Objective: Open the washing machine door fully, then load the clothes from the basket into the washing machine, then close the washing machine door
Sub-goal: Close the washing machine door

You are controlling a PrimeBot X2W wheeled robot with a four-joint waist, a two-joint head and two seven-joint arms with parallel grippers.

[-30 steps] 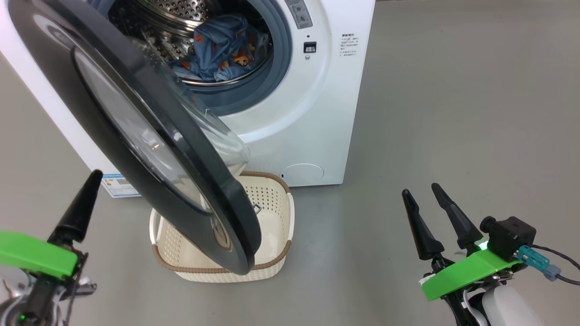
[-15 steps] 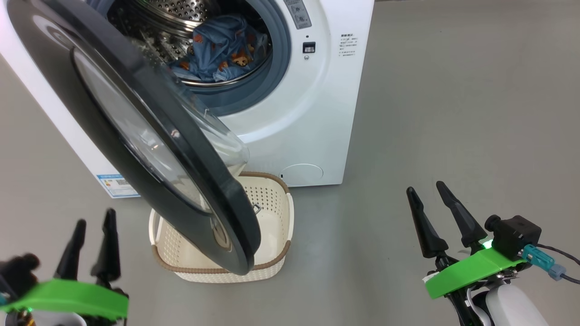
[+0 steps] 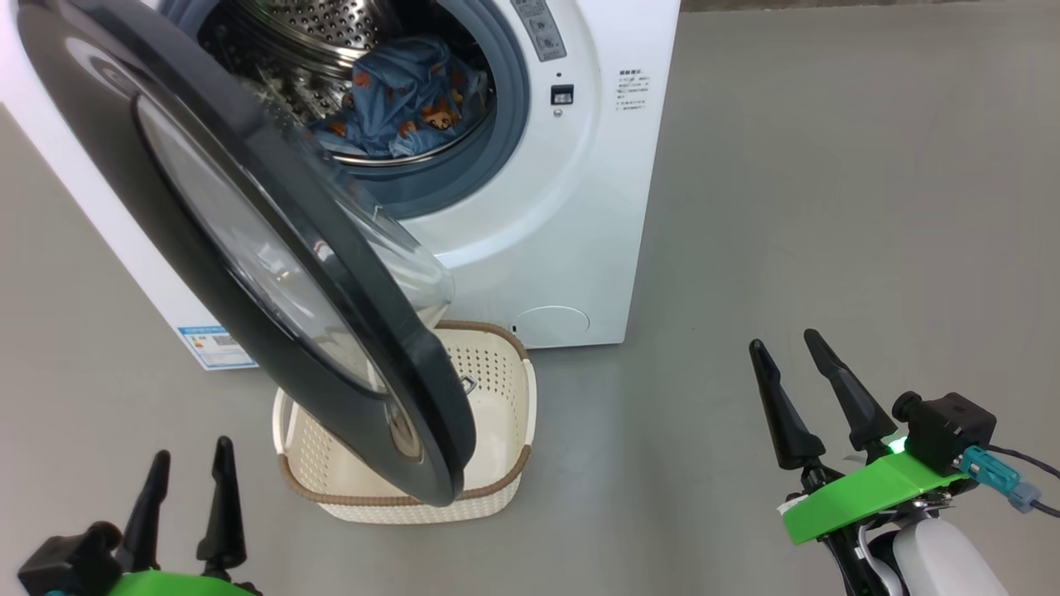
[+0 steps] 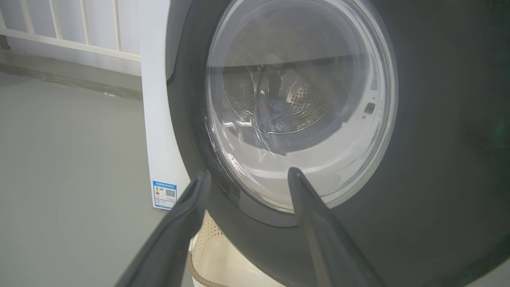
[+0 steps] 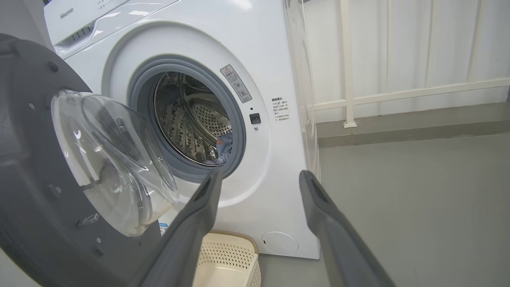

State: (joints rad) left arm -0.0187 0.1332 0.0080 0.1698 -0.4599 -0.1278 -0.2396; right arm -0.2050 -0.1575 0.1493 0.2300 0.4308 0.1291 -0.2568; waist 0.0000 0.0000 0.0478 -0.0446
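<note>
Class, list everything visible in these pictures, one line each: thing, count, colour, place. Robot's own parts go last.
White boxy front-loading washing machine: one, white, on the grey floor.
Perforated steel drum: one, silver, inside the machine.
Rubber gasket: one, grey, ringing the opening.
Soft printed clothes: one heap, blue with orange, in the drum.
Perforated plastic basket: one, cream with brown rim, on the floor before the machine.
Round glass-centred door: one, black rim, swung open above the basket.
Label sticker: one, blue, low on the machine's side.
Left gripper: one, dark fingers, open, lower left.
Right gripper: one, dark fingers, open, lower right.
</note>
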